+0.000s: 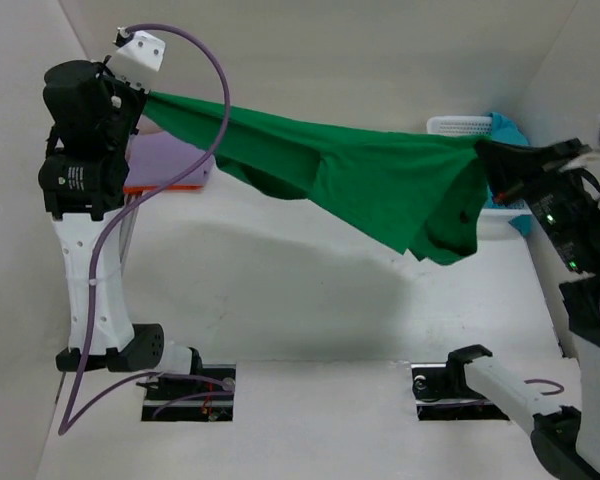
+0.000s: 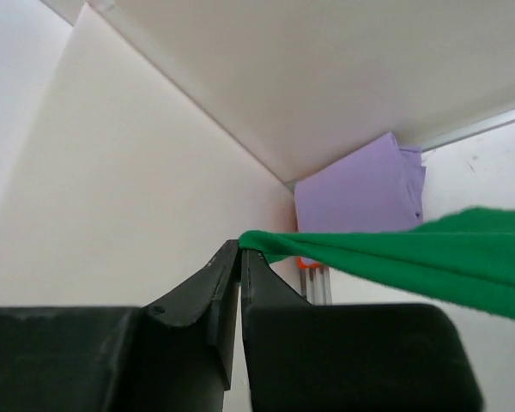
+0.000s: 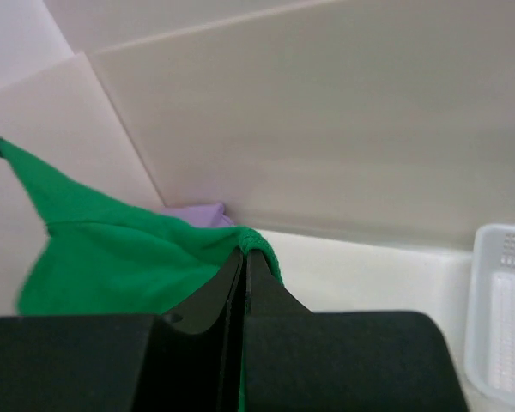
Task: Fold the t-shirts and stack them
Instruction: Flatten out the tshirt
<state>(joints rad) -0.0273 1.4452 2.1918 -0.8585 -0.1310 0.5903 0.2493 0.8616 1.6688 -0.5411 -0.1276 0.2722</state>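
The green t-shirt (image 1: 380,180) hangs stretched in the air between both arms, sagging lowest near the right. My left gripper (image 1: 142,99) is shut on its left end, high at the back left; the wrist view shows the cloth (image 2: 412,253) pinched at the fingertips (image 2: 241,249). At the shirt's other end my right gripper (image 1: 485,152) is shut on it, with a green hem (image 3: 112,249) bunched over its tips (image 3: 244,253). A folded lavender t-shirt (image 1: 165,158) lies on a folded orange one (image 1: 175,186) at the back left. The teal t-shirt (image 1: 510,130) sits in the basket.
A white mesh basket (image 1: 458,126) stands at the back right, by the right arm; its rim (image 3: 502,300) shows in the right wrist view. White walls enclose the table on the left, back and right. Purple cable loops from the left arm.
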